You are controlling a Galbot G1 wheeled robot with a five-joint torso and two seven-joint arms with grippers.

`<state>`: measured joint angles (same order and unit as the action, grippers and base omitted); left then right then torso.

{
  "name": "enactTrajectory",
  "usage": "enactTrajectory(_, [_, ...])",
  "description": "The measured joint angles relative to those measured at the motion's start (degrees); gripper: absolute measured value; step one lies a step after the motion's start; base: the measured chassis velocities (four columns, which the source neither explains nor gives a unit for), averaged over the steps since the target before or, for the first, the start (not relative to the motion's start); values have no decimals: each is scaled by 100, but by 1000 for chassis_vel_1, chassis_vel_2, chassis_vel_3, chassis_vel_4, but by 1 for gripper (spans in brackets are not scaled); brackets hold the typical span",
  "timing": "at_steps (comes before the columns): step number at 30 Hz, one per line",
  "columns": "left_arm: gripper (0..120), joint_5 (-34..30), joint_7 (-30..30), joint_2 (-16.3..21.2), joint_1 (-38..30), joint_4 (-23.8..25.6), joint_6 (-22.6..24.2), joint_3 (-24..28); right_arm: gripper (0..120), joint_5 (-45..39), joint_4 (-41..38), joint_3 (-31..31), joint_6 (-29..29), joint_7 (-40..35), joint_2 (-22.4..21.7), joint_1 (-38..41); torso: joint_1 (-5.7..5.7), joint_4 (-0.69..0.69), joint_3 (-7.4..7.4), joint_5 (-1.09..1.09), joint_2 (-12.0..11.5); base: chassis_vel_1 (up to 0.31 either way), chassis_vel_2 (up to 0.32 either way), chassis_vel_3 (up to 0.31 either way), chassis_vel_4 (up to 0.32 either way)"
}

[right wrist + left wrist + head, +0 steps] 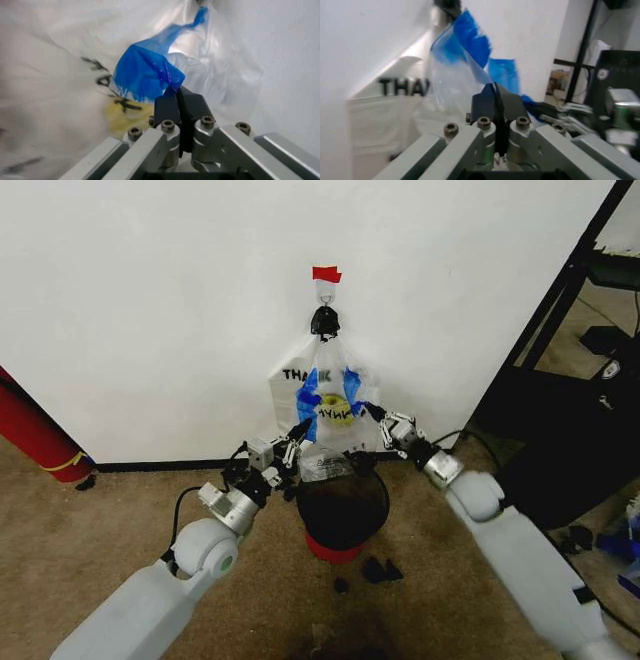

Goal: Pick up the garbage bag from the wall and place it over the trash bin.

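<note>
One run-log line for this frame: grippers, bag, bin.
left gripper: shut on bag's blue rim | right gripper: shut on rim | thin translucent whitish plastic garbage bag: on wall hook | round dark trash bin: below

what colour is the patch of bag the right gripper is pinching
Blue. The right gripper is shut on a blue patch of the garbage bag, clearest in the right wrist view.

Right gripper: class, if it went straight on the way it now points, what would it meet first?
Probably the garbage bag itself: the right gripper is shut on its blue rim patch, with more bag plastic directly ahead. The wall lies beyond; depth is unclear.
</note>
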<state>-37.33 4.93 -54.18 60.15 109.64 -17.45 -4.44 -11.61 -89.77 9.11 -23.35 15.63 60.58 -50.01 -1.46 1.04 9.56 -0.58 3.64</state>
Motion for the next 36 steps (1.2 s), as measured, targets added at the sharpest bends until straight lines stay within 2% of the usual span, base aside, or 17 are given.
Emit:
enactTrajectory(3, [0,91,-83,-65,216,110,-30,-145,0,-286,-204,45,-77,4,13,-286,0,-3,0,0,0,0,0,0,0])
enactTrajectory(9, [0,350,-367,-471,813,437,-73,-459,0,-772,-909,374,-283,30,121,-1186,0,1,-1,-1,0,0,0,0,0])
enactTrajectory(15, [0,722,-746,-846,1365,733,-23,-885,0,-647,-1190,881,-755,374,332,-2273,0,1,0,1,0,0,0,0,0])
enactTrajectory(23, [0,1047,-951,-1132,1879,920,4,-1104,0,-522,-1413,1417,-1235,765,523,-3226,1,1,-1,0,0,0,0,0,0])
enactTrajectory(36, [0,1938,-1183,-1459,2559,1006,-157,-1123,0,-663,-1663,1558,-1726,1038,616,-3565,0,-1,0,0,0,0,0,0,0])
